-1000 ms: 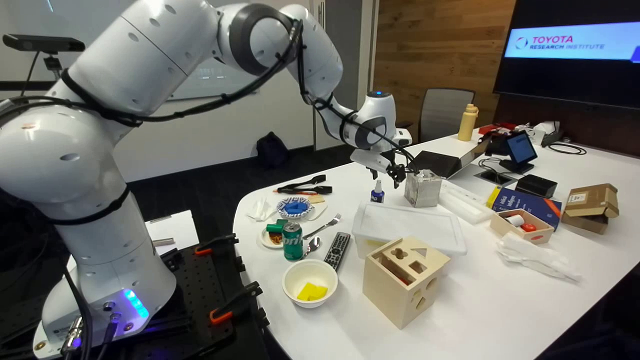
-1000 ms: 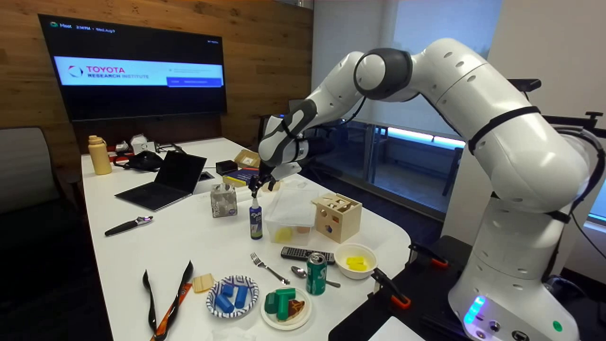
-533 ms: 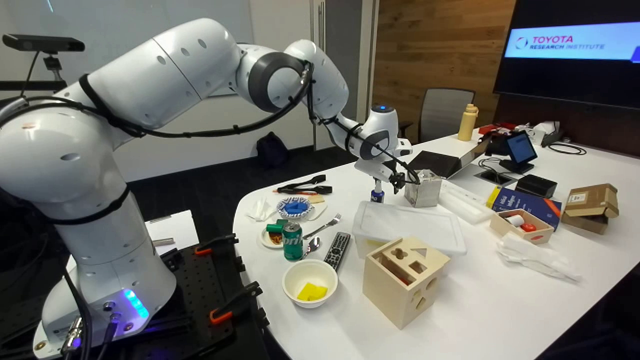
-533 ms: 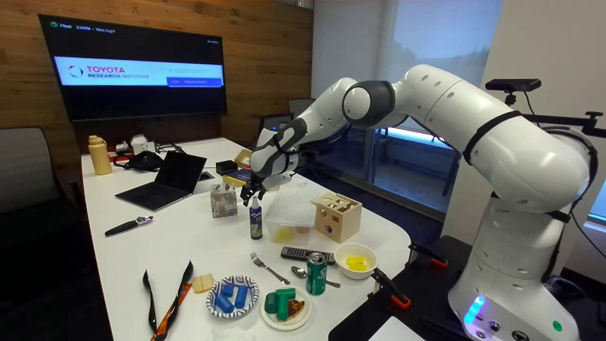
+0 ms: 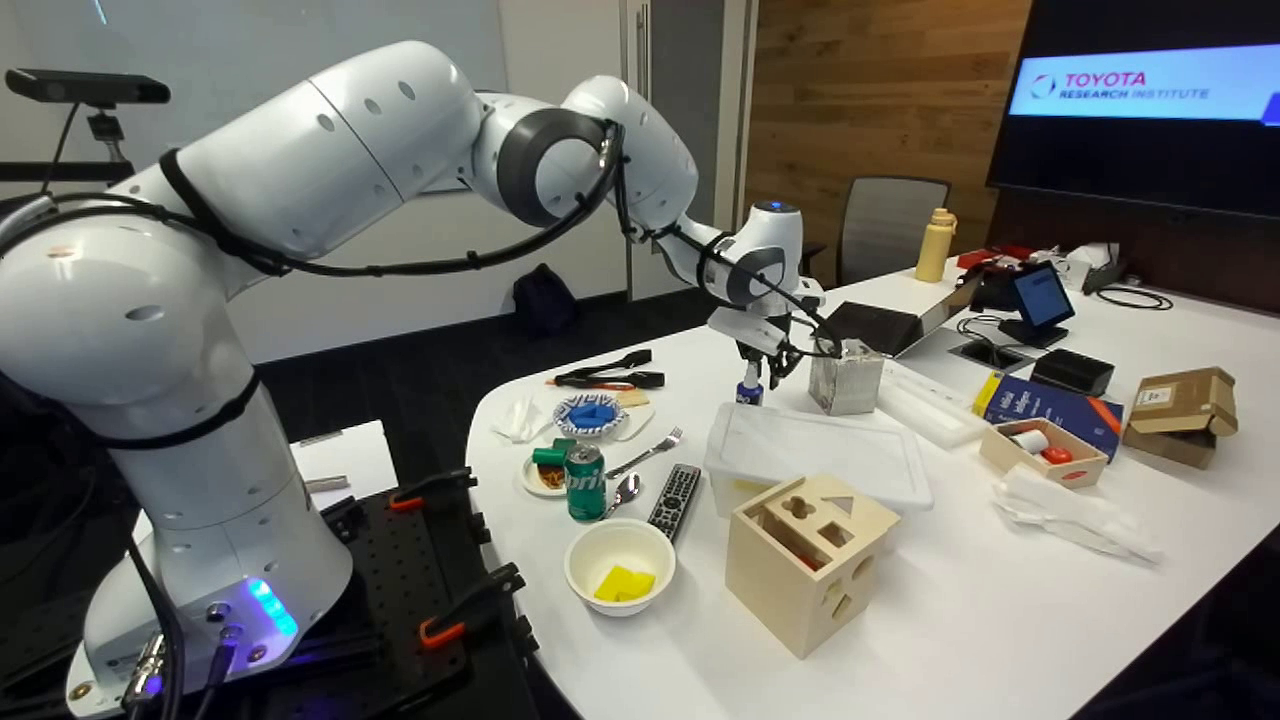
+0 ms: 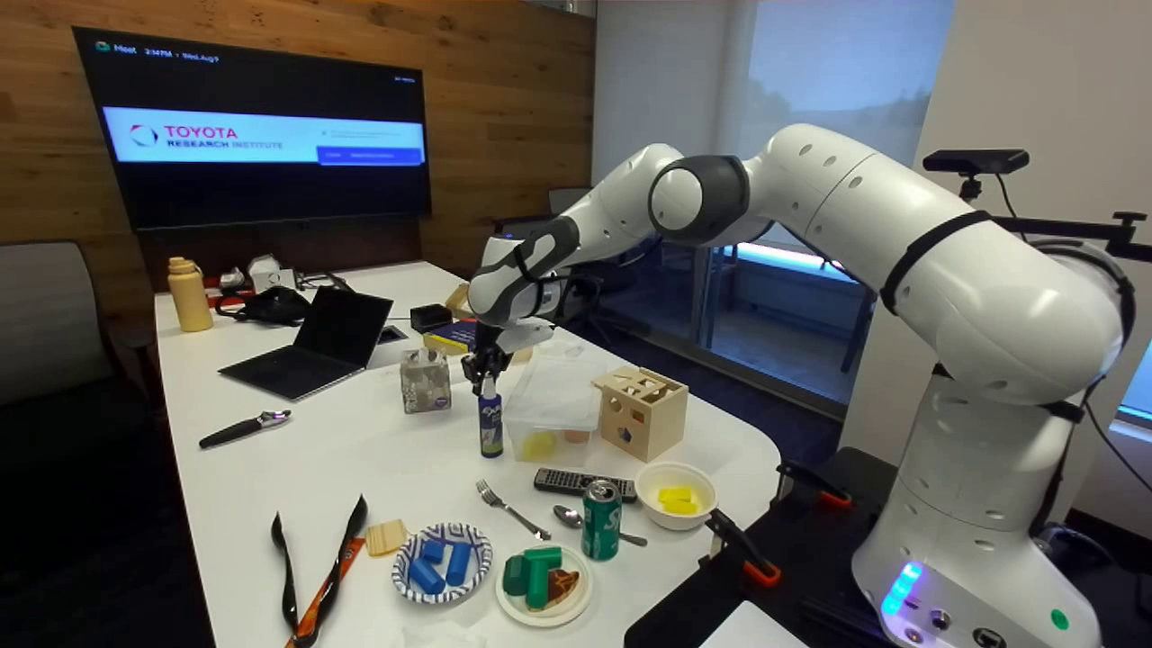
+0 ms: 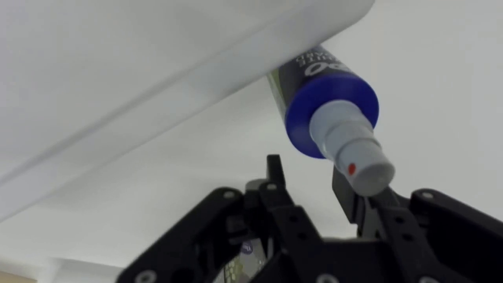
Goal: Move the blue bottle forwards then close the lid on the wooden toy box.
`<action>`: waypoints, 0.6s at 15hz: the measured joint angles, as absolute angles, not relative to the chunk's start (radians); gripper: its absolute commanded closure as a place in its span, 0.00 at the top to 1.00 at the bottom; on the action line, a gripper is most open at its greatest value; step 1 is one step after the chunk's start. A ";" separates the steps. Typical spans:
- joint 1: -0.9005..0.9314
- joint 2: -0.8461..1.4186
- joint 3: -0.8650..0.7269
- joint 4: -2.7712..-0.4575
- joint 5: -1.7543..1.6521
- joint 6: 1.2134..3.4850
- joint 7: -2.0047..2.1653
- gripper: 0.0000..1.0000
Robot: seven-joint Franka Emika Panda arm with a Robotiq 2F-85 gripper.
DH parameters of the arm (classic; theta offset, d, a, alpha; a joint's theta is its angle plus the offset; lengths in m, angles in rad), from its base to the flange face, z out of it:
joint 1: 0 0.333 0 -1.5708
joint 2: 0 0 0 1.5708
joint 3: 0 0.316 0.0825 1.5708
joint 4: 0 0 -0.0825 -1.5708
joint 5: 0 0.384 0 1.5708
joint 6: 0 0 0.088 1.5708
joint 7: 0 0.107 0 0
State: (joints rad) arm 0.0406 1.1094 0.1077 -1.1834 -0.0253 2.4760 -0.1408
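The blue bottle [image 6: 490, 426] stands upright on the table, its whitish nozzle pointing up. My gripper [image 6: 486, 373] is right over its top. In the wrist view the fingers [image 7: 276, 173] of my gripper [image 7: 305, 167] are apart, with only table showing in the gap. The blue bottle [image 7: 330, 100] has its nozzle in front of one finger, not between the two; whether they touch I cannot tell. The wooden toy box [image 5: 790, 590] sits nearer the robot base. Its lid [image 5: 850, 500], with cut-out holes, is shifted to one side, leaving a slot along the top with something red inside.
A clear plastic container [image 6: 551, 396] stands between bottle and wooden box; its pale lid edge hides the bottle's lower part in the wrist view. A tissue box [image 6: 426, 382] is close by. A remote [image 6: 585, 484], fork [image 6: 513, 510] and green can [image 6: 601, 522] lie toward the base.
The arm has come down over the bottle and the wrist has tilted. The jaws have drawn closer together. The bottle has shifted slightly. Box and lid look unmoved.
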 measured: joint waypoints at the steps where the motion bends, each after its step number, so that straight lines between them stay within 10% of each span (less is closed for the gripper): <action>1: 0.043 1.109 0.108 -1.176 -0.025 2.444 -0.134 0.78; 6: 0.050 1.110 0.106 -1.155 -0.025 2.333 -0.110 1.00; 7: 0.050 1.110 0.105 -1.150 -0.025 2.314 -0.107 0.72; 9: 0.050 1.111 0.105 -1.141 -0.025 2.278 -0.103 0.71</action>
